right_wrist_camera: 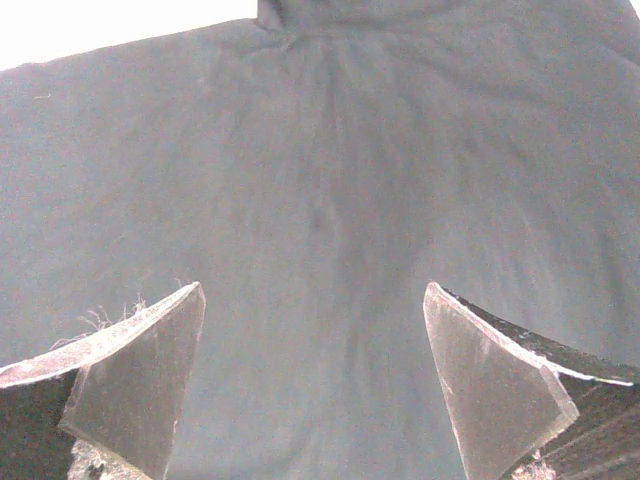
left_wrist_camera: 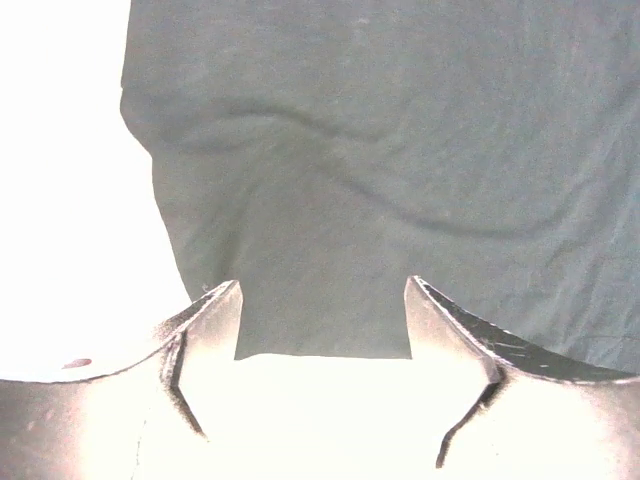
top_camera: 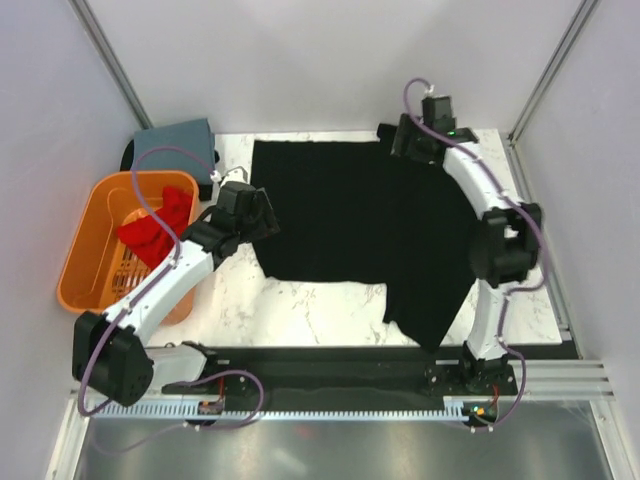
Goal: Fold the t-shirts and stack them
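A black t-shirt (top_camera: 360, 215) lies spread flat on the white marble table (top_camera: 300, 310), one part hanging toward the near right. My left gripper (top_camera: 262, 212) is open over the shirt's left edge; in the left wrist view the dark cloth (left_wrist_camera: 380, 180) lies between and beyond its fingers (left_wrist_camera: 210, 310). My right gripper (top_camera: 398, 140) is open at the shirt's far right corner; in the right wrist view the cloth (right_wrist_camera: 320, 200) fills the frame under its open fingers (right_wrist_camera: 150, 350). A red t-shirt (top_camera: 158, 228) lies in the orange basket (top_camera: 85, 255).
A folded grey-blue shirt (top_camera: 178, 145) lies at the table's far left corner, behind the basket. The basket stands on the left part of the table. White walls with metal posts surround the table. A black rail runs along the near edge.
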Robot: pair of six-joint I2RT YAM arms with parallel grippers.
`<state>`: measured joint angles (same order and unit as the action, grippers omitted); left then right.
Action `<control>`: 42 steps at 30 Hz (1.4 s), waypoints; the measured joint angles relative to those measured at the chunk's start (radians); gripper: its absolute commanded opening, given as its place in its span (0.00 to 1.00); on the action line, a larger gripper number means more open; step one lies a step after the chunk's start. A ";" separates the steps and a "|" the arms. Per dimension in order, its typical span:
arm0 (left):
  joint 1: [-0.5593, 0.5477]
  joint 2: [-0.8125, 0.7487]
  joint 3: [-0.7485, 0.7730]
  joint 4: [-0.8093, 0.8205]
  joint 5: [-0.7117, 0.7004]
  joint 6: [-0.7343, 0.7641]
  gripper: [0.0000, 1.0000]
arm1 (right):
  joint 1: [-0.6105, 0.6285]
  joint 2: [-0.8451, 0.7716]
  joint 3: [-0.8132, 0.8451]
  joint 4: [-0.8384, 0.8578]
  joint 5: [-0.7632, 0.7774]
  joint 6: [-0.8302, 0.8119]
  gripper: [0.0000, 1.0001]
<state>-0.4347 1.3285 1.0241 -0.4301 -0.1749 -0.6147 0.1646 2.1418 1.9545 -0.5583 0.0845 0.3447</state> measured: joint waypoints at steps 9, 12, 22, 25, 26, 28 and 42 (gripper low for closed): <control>0.008 -0.256 -0.389 -0.019 -0.025 -0.142 0.66 | -0.031 -0.718 -0.754 -0.069 0.177 0.224 0.98; 0.008 -0.294 -0.468 -0.024 -0.025 -0.190 0.66 | -0.045 -0.810 -0.939 -0.116 0.182 0.296 0.97; 0.014 -0.197 -0.539 0.122 0.021 -0.266 0.66 | -0.043 -1.062 -1.301 -0.230 0.148 0.514 0.93; 0.014 -0.169 -0.552 0.171 0.019 -0.274 0.65 | -0.019 -1.149 -1.380 -0.232 0.119 0.558 0.86; 0.015 -0.159 -0.552 0.190 0.020 -0.276 0.65 | -0.007 -1.175 -1.405 -0.234 0.106 0.571 0.84; 0.016 -0.135 -0.551 0.231 0.021 -0.280 0.65 | 0.021 -1.226 -1.448 -0.236 0.076 0.599 0.82; 0.029 -0.050 -0.523 0.343 0.024 -0.288 0.63 | 0.141 -1.191 -1.532 -0.114 0.016 0.676 0.10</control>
<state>-0.4057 1.2789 0.5007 -0.0868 -0.1505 -0.9031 0.3058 0.9504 0.4221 -0.6727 0.1009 1.0206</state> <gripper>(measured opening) 0.635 0.184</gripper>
